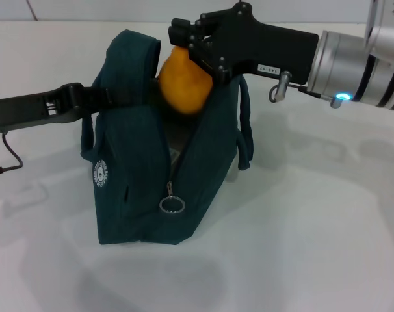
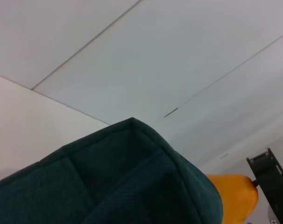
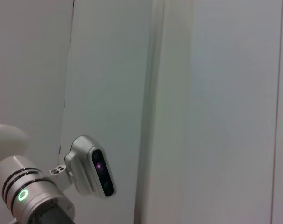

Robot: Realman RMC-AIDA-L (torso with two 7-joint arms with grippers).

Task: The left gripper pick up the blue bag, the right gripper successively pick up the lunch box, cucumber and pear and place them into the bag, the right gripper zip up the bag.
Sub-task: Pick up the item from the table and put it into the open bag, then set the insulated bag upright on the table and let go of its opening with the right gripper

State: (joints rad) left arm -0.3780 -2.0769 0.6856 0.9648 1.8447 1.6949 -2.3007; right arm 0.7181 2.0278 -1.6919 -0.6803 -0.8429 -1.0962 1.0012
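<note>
A large dark teal-blue fabric bag [image 1: 151, 162] with loop handles stands upright on the white bench [image 1: 314, 227], its top gaping open. A small round white logo [image 1: 101, 173] shows on its side panel, and a metal ring-pull zipper [image 1: 172, 204] hangs low at the front end of the open seam.

The left pincer [image 1: 103, 96], a black two-finger metal claw on a black arm, reaches in from the left side of the head view and is closed on the bag's near rim by a handle strap, holding that side up. In the left wrist view the bag's upper corner [image 2: 132, 172] fills the lower part of the picture.

The right pincer [image 1: 197, 45], a black claw on a black arm with a silver cuff and a small white number label, comes in from the right and sits above the bag's opening. Its fingers are clamped on the upper part of an orange-yellow pear [image 1: 183, 83], which hangs right at the bag's mouth, its lower part level with the rim. The pear [image 2: 232, 196] also shows in the left wrist view, just beyond the bag's edge.

The right wrist view shows a pale wall and a silver camera housing [image 3: 90, 167].
</note>
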